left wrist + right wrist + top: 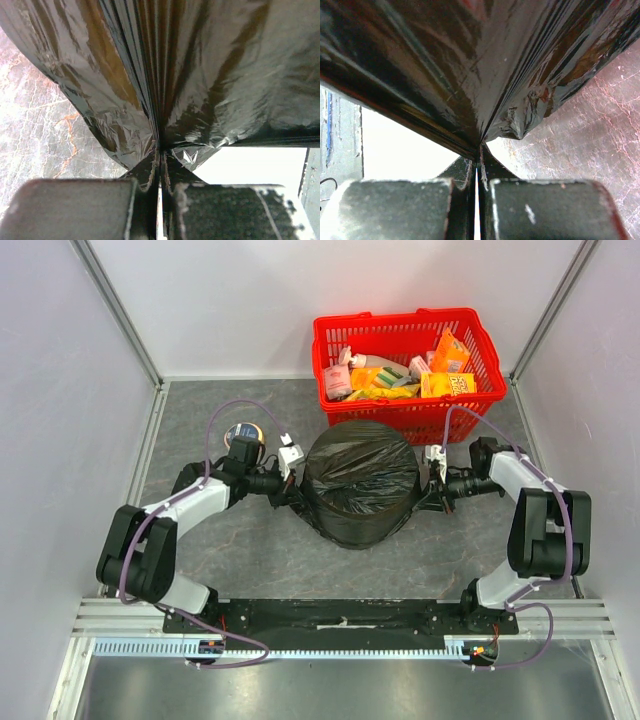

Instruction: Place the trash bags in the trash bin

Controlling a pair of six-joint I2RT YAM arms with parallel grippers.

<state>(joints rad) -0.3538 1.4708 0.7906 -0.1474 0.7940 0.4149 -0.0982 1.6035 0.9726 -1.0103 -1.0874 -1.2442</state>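
Holding the glossy black plastic trash bag by its two sides is what you are doing now: the left gripper is clenched on a gathered fold at the bag's left flank, and the right gripper is clenched on a fold at its right flank. Both wrist views show the film pinched flat between fingers that have almost no gap left.

The bag sits near the middle of the grey marbled tabletop, stretched over an upright drum shape. I judge that shape to be the round beige plastic trash bin, though no part of it shows clearly.

To seat the bag well:
- Draw both grippers down together and at the same pace, so the hem goes over the rim evenly and the bin does not tip to one side.
- Pull gently. The film fans out in tight pleats from each pinch and could tear there.
- Let go only once the hem sits low on both sides, one gripper at a time.

Mind the red plastic shopping basket at the far edge, just behind the bag, and the small round dark tin beside your left wrist.
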